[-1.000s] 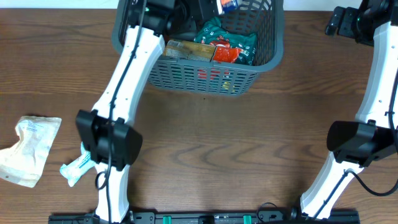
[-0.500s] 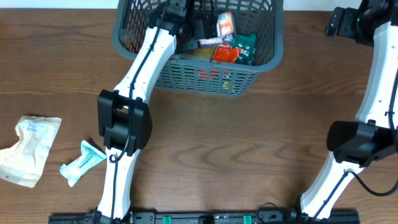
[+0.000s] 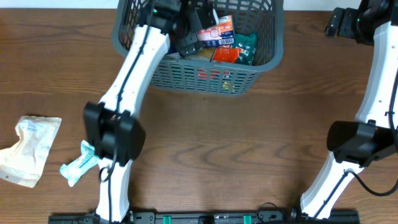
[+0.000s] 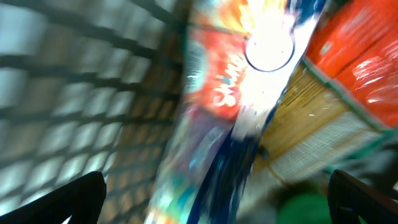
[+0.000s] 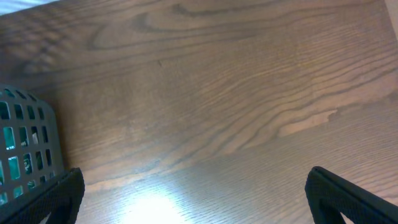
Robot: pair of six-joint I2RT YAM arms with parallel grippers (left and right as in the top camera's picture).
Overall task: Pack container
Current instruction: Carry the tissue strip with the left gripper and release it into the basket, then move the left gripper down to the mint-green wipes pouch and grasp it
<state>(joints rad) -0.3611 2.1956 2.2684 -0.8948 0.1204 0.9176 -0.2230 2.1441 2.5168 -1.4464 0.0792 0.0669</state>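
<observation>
The container [image 3: 200,76], a dark grey slotted basket, stands at the table's far middle. Inside lie a red packet [image 3: 225,55], a green packet [image 3: 246,43] and a red, white and blue packet [image 3: 217,32]. My left gripper [image 3: 194,32] reaches into the basket just left of the red, white and blue packet. In the left wrist view, which is blurred, the left gripper [image 4: 214,199] stands open and the red, white and blue packet [image 4: 236,93] lies loose below it, beside the lattice wall [image 4: 74,81]. My right gripper [image 3: 339,23] hangs at the far right; the right gripper [image 5: 196,193] is open over bare wood.
A beige pouch [image 3: 28,149] and a pale blue-green packet [image 3: 78,163] lie on the table at the near left. A corner of the basket [image 5: 22,149] shows at the left edge of the right wrist view.
The left gripper has opened and let go of the red, white and blue packet inside the basket, and has moved slightly lower. The right arm has not moved.
</observation>
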